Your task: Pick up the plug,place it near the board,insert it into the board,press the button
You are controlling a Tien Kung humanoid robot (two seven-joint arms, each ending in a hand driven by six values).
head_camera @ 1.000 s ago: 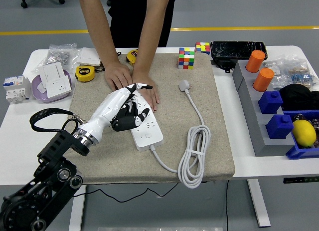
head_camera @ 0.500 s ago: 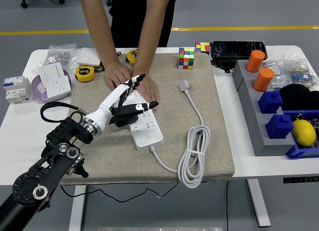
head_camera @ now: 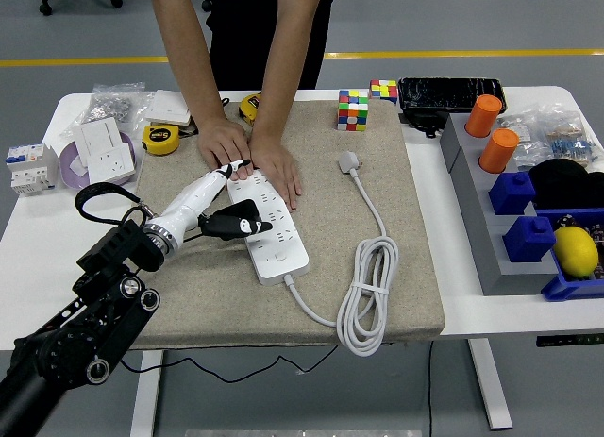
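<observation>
**Robot hand over the power strip, plug lying loose on the mat**

At the far left of the white table (head_camera: 38, 239) sit a breaker unit (head_camera: 26, 166) and a purple bowl (head_camera: 71, 163) holding white sockets (head_camera: 104, 149); behind them lie a clear bag (head_camera: 118, 102) and 2 yellow tape measures, 1 at the mat's corner (head_camera: 161, 138) and 1 behind the person's arms (head_camera: 249, 107). The robot's left arm (head_camera: 85, 314) comes up from the lower left corner; its left hand (head_camera: 222, 206) reaches over the middle and far half of the power strip (head_camera: 274, 234), fingers loosely spread and clamped on nothing, the dark thumb (head_camera: 241, 223) lying across the strip's sockets and a white finger pointing toward the person's hands. A person at the far side presses both hands (head_camera: 250, 154) down on the strip's far end; the strip lies on the beige mat (head_camera: 406, 267). Right of the strip the white plug (head_camera: 350, 161) rests alone on the mat, well apart from the strip; its cable (head_camera: 370, 286) runs toward the near edge, coils in loops and curves back into the strip's near end. At the mat's far edge stand 2 puzzle cubes (head_camera: 354, 109); beside them is a black case (head_camera: 451, 92). On the right a gray rack (head_camera: 472, 192) carries 2 orange cylinders (head_camera: 491, 133) and 2 blue blocks (head_camera: 519, 215); a yellow lemon (head_camera: 576, 251) sits in a blue tray (head_camera: 566, 288).
</observation>
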